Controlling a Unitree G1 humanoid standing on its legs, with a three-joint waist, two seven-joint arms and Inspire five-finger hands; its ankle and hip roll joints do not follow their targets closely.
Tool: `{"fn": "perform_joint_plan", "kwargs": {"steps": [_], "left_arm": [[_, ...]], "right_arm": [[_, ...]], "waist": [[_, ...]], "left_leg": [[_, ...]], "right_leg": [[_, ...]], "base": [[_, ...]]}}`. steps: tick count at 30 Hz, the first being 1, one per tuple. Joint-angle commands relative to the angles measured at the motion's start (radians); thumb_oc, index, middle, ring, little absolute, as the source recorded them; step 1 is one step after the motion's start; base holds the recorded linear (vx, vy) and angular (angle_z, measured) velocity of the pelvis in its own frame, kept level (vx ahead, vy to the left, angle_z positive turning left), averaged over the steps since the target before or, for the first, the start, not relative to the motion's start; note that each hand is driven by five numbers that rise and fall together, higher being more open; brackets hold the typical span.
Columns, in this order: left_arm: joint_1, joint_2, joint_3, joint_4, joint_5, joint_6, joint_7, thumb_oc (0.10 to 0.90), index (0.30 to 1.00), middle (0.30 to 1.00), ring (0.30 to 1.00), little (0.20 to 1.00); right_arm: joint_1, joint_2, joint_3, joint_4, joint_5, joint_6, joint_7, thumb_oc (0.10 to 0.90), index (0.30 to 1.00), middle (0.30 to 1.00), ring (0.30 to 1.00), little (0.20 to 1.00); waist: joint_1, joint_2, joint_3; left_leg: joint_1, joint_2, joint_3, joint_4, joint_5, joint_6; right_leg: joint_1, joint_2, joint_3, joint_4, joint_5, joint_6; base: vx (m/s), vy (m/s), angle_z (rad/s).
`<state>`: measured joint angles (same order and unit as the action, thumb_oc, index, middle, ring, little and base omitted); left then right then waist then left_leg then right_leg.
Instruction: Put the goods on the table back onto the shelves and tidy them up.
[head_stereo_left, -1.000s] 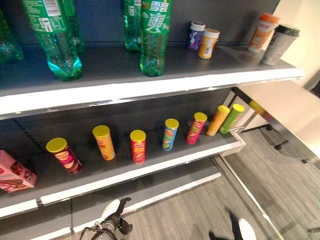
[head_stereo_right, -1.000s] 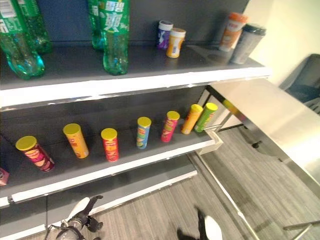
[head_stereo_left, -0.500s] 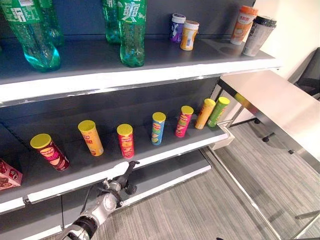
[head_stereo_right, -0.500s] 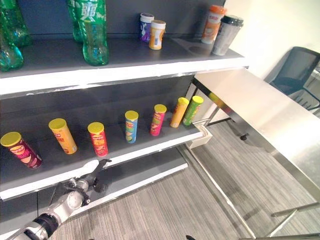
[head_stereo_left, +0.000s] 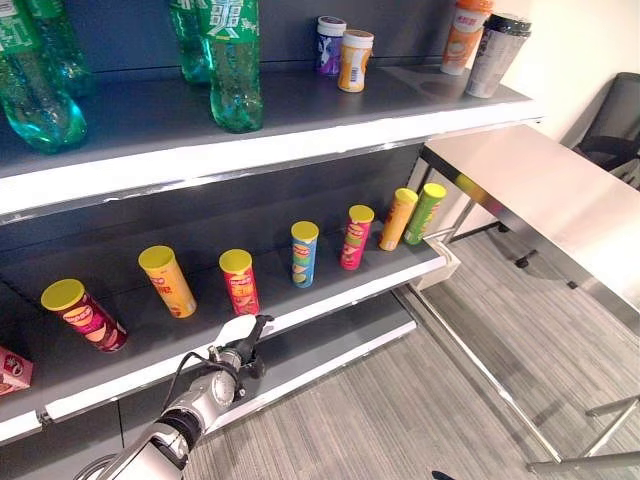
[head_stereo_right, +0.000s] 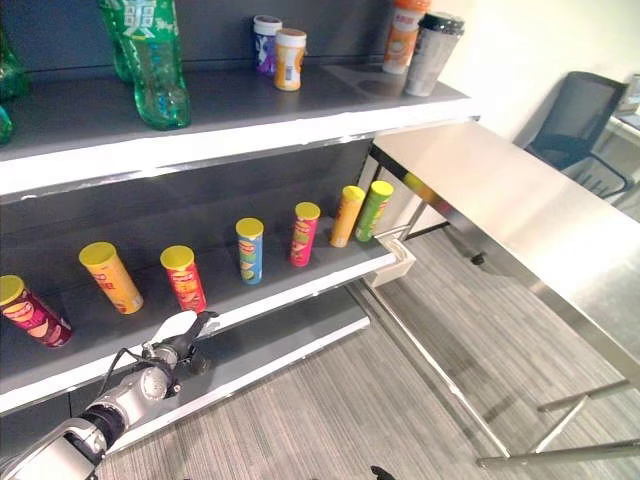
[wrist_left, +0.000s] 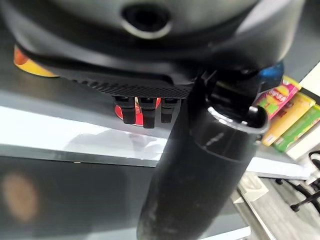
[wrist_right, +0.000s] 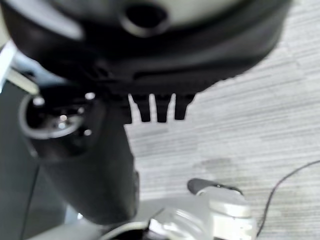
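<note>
Since the chip cans (head_stereo_left: 239, 281) look light, rigid and smooth (likely slippery), a mid-body hold suits. Left hand (head_stereo_left: 238, 343), near the shelf edge (head_stereo_left: 330, 305), holds nothing, fingers relaxed; right hand's (wrist_right: 100, 165) fingers are open wide.

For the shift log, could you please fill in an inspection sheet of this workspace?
Surface: steel table, nothing on it.
Job's things: seven crisp tubes upright along the middle shelf; green bottles and cups on the top shelf.
Clutter: pink box at the middle shelf's left end.
Hands: left hand raised at the middle shelf's front edge, empty, fingers relaxed; right hand holds nothing.
Cables: a black one looping along the left arm.
Surroundings: office chair beyond the table.
</note>
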<state>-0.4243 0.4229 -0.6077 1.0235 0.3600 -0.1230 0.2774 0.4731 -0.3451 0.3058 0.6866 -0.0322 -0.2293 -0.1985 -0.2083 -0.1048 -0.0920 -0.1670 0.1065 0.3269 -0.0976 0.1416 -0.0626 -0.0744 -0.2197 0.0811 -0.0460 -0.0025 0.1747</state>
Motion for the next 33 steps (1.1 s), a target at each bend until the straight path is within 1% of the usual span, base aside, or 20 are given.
{"fn": "perform_joint_plan", "kwargs": {"steps": [1,7,16,26,27,28,29,33], "left_arm": [[-0.175,0.014,0.047,0.012,0.031,-0.033,0.085,0.8,0.9,0.9,0.9,0.9],[-0.213,0.04,0.052,0.058,0.049,-0.021,0.108,0.8,0.9,0.9,0.9,0.9],[-0.246,0.065,0.062,0.081,0.043,-0.014,0.13,0.8,0.9,0.9,0.9,0.9],[-0.265,0.09,0.058,0.089,0.048,-0.014,0.141,0.8,0.9,0.9,0.9,0.9],[-0.272,0.097,0.056,0.1,0.05,-0.016,0.145,0.8,0.9,0.9,0.9,0.9],[-0.272,0.098,0.057,0.101,0.05,-0.015,0.145,0.8,0.9,0.9,0.9,0.9],[-0.274,0.101,0.055,0.104,0.05,-0.016,0.146,0.8,0.9,0.9,0.9,0.9],[-0.282,0.116,0.06,0.116,0.049,-0.013,0.154,0.8,0.9,0.9,0.9,0.9]], "right_arm": [[0.004,-0.008,0.019,-0.072,-0.032,-0.025,0.014,0.8,0.9,0.9,0.9,0.9],[0.007,-0.016,0.017,-0.076,-0.038,-0.028,0.015,0.8,0.9,0.9,0.9,0.9],[0.006,-0.024,0.021,-0.09,-0.053,-0.028,0.014,0.8,0.9,0.9,0.9,0.9],[-0.013,-0.028,0.024,-0.085,-0.056,-0.028,0.007,0.8,0.9,0.9,0.9,0.9],[-0.015,-0.03,0.025,-0.085,-0.056,-0.03,0.006,0.8,0.9,0.9,0.9,0.9],[-0.016,-0.031,0.026,-0.085,-0.057,-0.031,0.006,0.8,0.9,0.9,0.9,0.9],[-0.016,-0.029,0.026,-0.084,-0.056,-0.031,0.006,0.8,0.9,0.9,0.9,0.9],[-0.018,-0.03,0.03,-0.089,-0.058,-0.032,0.009,0.8,0.9,0.9,0.9,0.9]], "waist": [[0.035,0.02,0.003],[0.022,0.021,0.001],[0.009,0.022,0.008],[0.002,0.015,0.02],[0.001,0.02,0.016],[-0.001,0.013,0.022],[-0.001,0.019,0.018],[-0.008,0.018,0.022]], "left_leg": [[0.039,0.051,-0.01,0.061,-0.1,-0.035],[0.043,0.044,0.01,0.063,-0.11,-0.033],[0.043,0.031,0.024,0.062,-0.123,-0.027],[0.025,0.026,0.028,0.076,-0.137,-0.023],[0.033,0.022,0.022,0.074,-0.171,-0.025],[0.02,0.023,0.032,0.081,-0.143,-0.021],[0.033,0.021,0.023,0.073,-0.173,-0.024],[0.026,0.016,0.031,0.077,-0.179,-0.02]], "right_leg": [[-0.059,-0.034,0.06,0.016,0.199,0.06],[-0.074,-0.044,0.077,0.014,0.223,0.068],[-0.095,-0.052,0.099,0.009,0.254,0.076],[-0.123,-0.056,0.135,0.007,0.302,0.081],[-0.117,-0.057,0.136,0.001,0.298,0.083],[-0.129,-0.057,0.143,0.006,0.314,0.082],[-0.118,-0.057,0.14,0.0,0.304,0.084],[-0.134,-0.056,0.153,-0.002,0.324,0.086]], "base": [[0.04,0.033,-0.11],[0.04,0.024,-0.12],[0.03,0.026,-0.09],[0.03,0.024,-0.07],[0.0,0.0,0.0],[0.12,0.065,-0.03],[0.01,0.013,-0.04],[0.04,0.03,-0.05]]}}
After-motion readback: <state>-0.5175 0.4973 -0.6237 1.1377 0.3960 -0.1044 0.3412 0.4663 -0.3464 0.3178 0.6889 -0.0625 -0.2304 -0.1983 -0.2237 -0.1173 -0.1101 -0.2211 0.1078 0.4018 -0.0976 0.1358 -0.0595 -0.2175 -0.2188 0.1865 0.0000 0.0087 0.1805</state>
